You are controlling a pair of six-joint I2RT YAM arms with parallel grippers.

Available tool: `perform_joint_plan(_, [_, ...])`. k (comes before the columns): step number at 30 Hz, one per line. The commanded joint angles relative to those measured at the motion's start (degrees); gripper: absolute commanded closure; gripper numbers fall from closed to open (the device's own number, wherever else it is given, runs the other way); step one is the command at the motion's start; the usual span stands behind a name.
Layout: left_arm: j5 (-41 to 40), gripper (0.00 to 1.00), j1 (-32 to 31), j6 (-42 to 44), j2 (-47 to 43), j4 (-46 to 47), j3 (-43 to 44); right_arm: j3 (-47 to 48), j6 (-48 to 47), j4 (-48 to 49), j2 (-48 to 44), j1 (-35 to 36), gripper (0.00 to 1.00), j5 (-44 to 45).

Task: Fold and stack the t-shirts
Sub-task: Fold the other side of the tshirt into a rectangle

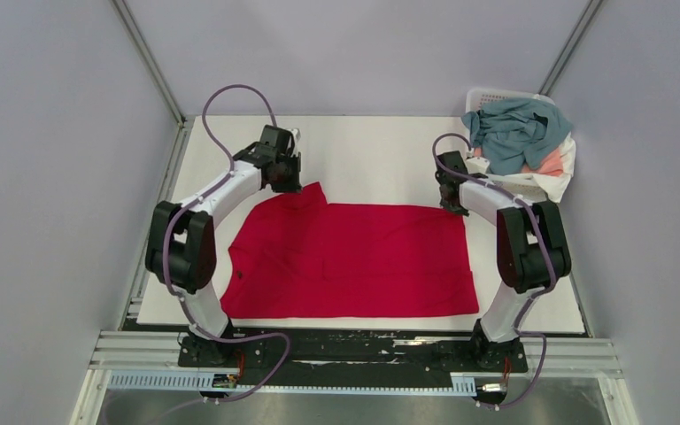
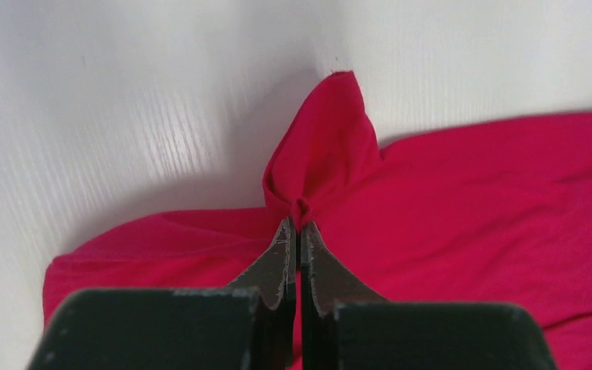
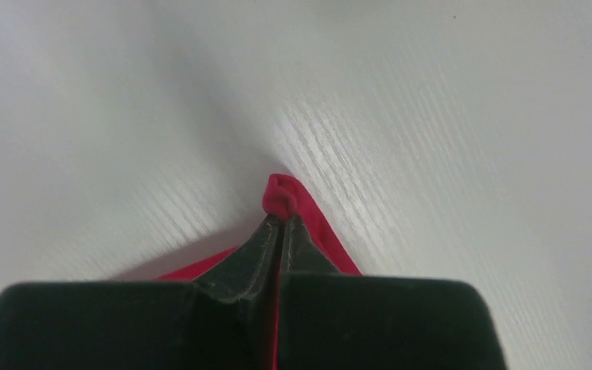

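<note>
A bright red t-shirt (image 1: 354, 261) lies spread on the white table. My left gripper (image 1: 289, 184) is at its far left corner by the sleeve. In the left wrist view it (image 2: 299, 225) is shut on a pinch of red cloth (image 2: 331, 146). My right gripper (image 1: 454, 208) is at the shirt's far right corner. In the right wrist view it (image 3: 280, 219) is shut on the bunched red corner (image 3: 282, 194). A teal-grey t-shirt (image 1: 513, 131) lies on top of the basket, with salmon-pink cloth (image 1: 549, 164) and white cloth (image 1: 567, 150) under it.
A white lattice basket (image 1: 494, 96) stands at the table's far right corner, just behind the right arm. Metal frame posts (image 1: 146, 57) rise at the back corners. The table's near edge (image 1: 363, 326) runs just below the shirt's hem.
</note>
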Motion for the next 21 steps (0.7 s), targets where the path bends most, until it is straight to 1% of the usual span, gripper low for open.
perform_joint_plan(1, [-0.96, 1.0, -2.22, -1.37, -8.39, 2.54, -5.01, -3.33, -3.43, 0.75, -8.41, 2.07, 1.0, 0.25])
perform_joint_plan(6, [-3.4, 1.0, -3.91, -4.36, -15.27, 3.08, -12.06, -8.75, -3.65, 0.42, -15.21, 4.1, 1.0, -0.85])
perform_joint_plan(11, [-6.19, 1.0, -5.44, -7.7, -23.92, 1.89, -19.04, -10.84, -3.22, -2.37, -21.96, 6.13, 1.0, -0.6])
perform_joint_plan(16, [-6.6, 1.0, -7.06, -11.2, -33.23, 0.27, -25.84, -12.56, -2.0, -6.19, -27.63, 7.82, 1.0, -0.73])
perform_joint_plan(21, [-4.06, 1.0, -8.57, -13.01, -42.06, -0.81, -32.43, -13.83, -1.27, -10.72, -32.81, 8.62, 1.0, -0.89])
